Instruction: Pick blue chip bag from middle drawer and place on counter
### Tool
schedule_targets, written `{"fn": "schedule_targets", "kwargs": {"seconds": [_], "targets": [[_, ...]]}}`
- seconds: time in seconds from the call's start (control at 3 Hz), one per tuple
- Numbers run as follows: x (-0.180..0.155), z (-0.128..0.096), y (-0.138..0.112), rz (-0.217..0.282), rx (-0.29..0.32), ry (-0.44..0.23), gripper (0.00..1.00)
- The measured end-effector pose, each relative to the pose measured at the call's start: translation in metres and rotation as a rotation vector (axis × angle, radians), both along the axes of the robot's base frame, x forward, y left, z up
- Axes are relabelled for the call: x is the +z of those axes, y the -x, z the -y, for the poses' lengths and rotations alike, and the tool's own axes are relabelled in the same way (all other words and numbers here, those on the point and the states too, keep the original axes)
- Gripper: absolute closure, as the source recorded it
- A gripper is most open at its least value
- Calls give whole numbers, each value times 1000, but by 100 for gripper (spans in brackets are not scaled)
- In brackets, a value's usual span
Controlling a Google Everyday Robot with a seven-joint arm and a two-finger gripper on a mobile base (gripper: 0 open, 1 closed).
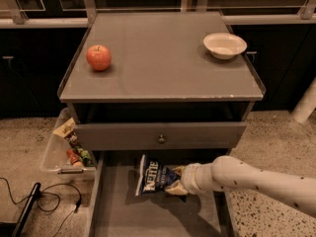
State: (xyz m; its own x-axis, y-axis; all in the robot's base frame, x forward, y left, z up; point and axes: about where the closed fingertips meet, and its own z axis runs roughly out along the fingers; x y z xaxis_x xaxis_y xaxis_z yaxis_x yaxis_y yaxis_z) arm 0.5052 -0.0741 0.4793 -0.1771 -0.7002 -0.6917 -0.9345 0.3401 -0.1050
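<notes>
Navy-blue crinkled chip bag (154,176) with white lettering stands tilted inside the open shallow grey drawer (123,211), I've got my gripper (177,181) pinching its right edge, below the flat grey counter (163,58)

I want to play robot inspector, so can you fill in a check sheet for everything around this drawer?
Surface: counter holds an apple and a white bowl, far apart.
Job's things: blue chip bag inside the open middle drawer, not yet on the counter.
Clutter: clear bin left of the cabinet, with snack packets.
Grippers: gripper in the drawer, at the bag's right edge.
Cables: black cable on the floor, lower left.
Surroundings: speckled floor, dark cabinets behind.
</notes>
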Motion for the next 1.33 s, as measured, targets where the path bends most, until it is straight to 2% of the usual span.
{"fn": "schedule_targets", "kwargs": {"seconds": [0.67, 1.0, 1.33], "targets": [[115, -11, 45, 96, 21, 128, 100], [178, 9, 38, 196, 4, 164, 100], [178, 12, 38, 201, 2, 168, 100]]}}
